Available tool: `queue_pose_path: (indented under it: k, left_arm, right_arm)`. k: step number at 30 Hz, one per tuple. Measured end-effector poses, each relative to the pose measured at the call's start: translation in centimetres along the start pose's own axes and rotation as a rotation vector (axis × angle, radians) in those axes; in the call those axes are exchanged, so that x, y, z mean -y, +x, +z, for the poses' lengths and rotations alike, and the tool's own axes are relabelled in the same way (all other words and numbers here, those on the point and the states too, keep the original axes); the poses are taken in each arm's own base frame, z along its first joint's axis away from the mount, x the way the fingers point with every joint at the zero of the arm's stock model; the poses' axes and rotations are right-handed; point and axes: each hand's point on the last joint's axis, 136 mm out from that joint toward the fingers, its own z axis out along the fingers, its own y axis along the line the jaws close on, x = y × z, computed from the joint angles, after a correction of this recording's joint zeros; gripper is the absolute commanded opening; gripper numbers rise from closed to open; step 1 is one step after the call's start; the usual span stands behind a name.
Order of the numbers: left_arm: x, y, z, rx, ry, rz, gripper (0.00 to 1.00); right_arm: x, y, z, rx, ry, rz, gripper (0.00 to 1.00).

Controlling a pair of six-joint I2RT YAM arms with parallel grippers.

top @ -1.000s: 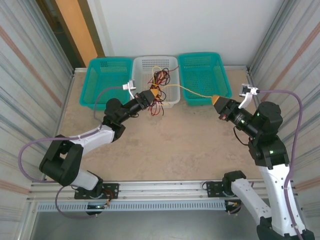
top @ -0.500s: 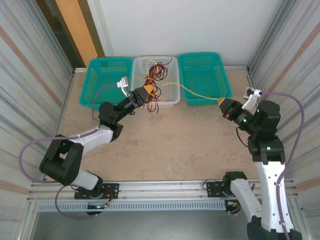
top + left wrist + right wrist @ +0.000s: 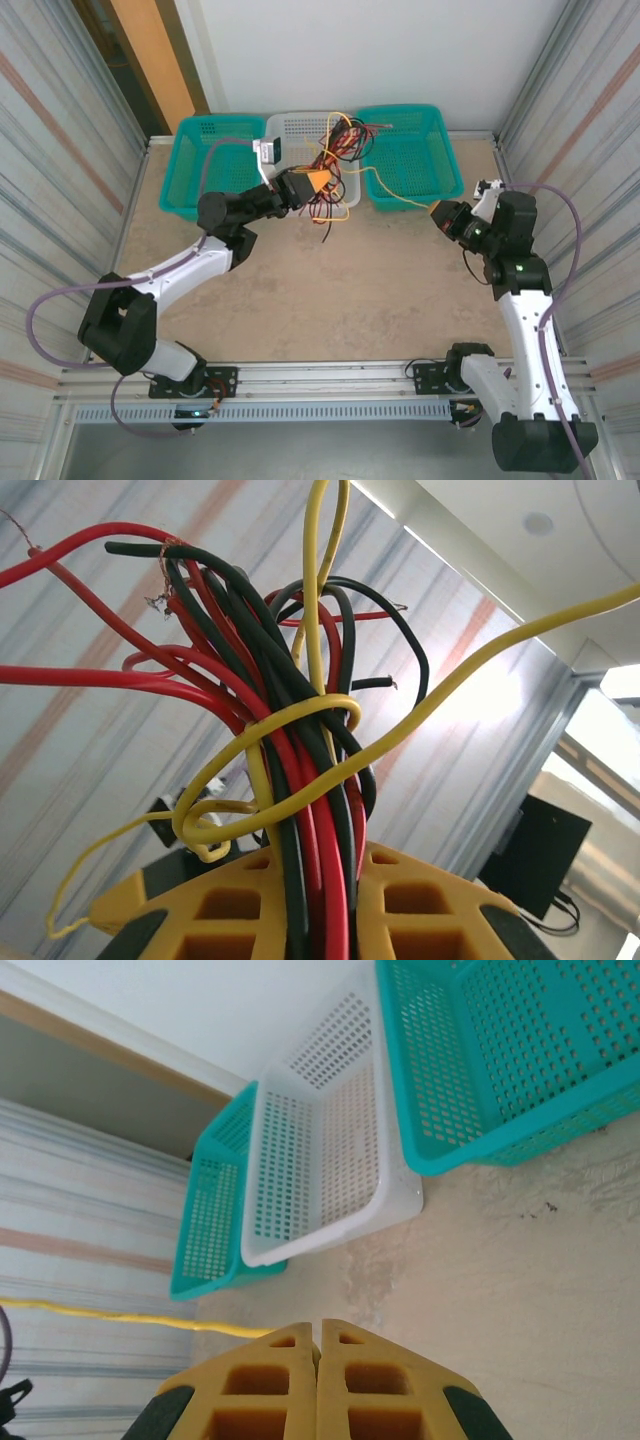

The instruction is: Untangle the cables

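**Pulling one yellow strand out of a held bundle**

The cables (image 3: 300,780) are thin, light and floppy. They bend wherever you pull and spring back into loops, and their smooth jackets slide over one another until a loop cinches. In the left wrist view the yellow cable (image 3: 300,715) wraps once round the red and black strands, so a hard pull will likely tighten that wrap rather than free it. Take hold near a free end, not in the middle of a loop.

The bundle (image 3: 335,150) hangs in the air over the white basket (image 3: 290,125), close to the teal basket (image 3: 440,150) on its right. Your left gripper (image 3: 315,875) pinches the red and black strands between its jaws, just below the wrap. Your right gripper (image 3: 320,1335) has its jaws pressed together. The yellow cable (image 3: 100,1313) runs up to their tip, so it appears to be pinched there.

Compared with half a second ago, your left gripper (image 3: 322,180) has risen with the bundle, higher than your right gripper (image 3: 437,213). The yellow span (image 3: 390,197) between them now sags in a curve where it ran nearly straight.
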Motion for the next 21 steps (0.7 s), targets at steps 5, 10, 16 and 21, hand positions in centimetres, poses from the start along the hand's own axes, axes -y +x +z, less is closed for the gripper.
queue_pose_path:
  k: [5,10,16,21]
  left_arm:
    - [0.1,0.9,0.0,-0.049,0.009,-0.003,0.00]
    - [0.9,2.5,0.5,-0.133,0.047,-0.021,0.00]
    - [3.2,5.3,2.4,-0.280,0.152,-0.040,0.00]
    - [5.0,9.2,4.3,-0.450,0.212,-0.015,0.00]
  right_arm:
    - [1.6,-1.1,1.5,-0.011,0.018,0.040,0.00]
    - [3.0,-1.7,3.7,-0.071,0.025,0.088,0.00]
    - [1.7,-3.9,6.8,-0.133,0.013,0.094,0.00]
    - [-1.0,-6.6,9.7,-0.156,-0.021,0.039,0.00]
